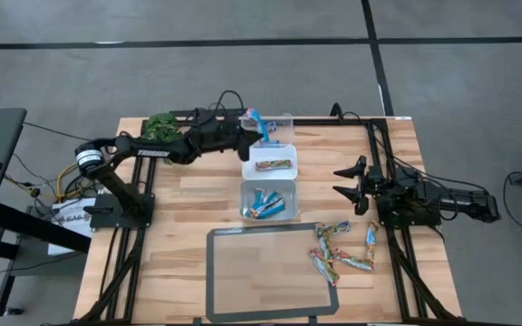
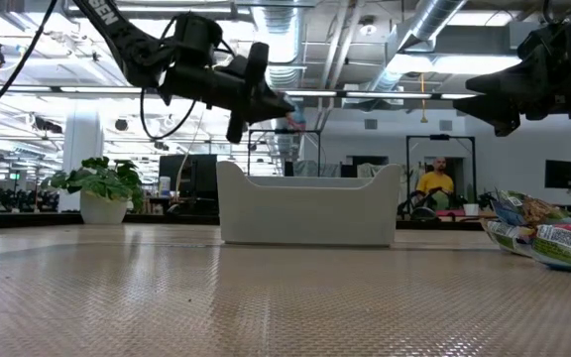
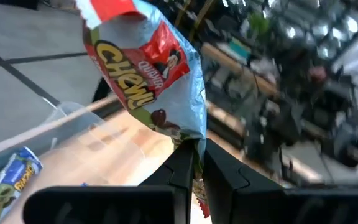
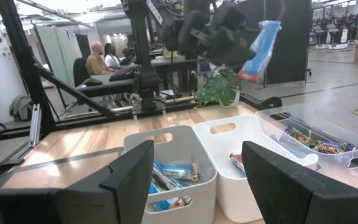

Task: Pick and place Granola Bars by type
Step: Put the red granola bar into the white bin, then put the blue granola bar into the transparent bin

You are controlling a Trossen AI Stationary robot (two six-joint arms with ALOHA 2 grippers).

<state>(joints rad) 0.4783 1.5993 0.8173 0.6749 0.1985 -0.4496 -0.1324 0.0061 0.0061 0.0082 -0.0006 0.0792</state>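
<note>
- Left end effector [image 1: 259, 127] pinched shut on one granola bar [image 3: 148, 74], carried high so the tubs' [image 1: 270, 163] rims are cleared;
- Right end effector [image 1: 347, 179] parked wide open beside the unsorted bars [image 1: 343, 249].

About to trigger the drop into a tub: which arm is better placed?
Left. The left gripper already holds a bar above the tubs; the right gripper waits open and empty at the table's right side.

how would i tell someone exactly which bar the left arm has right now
Look at the far edge of the table, above the white tubs. The left gripper holds one bar there by its end. It alone hangs in the air; the others lie in tubs or on the table.
</note>
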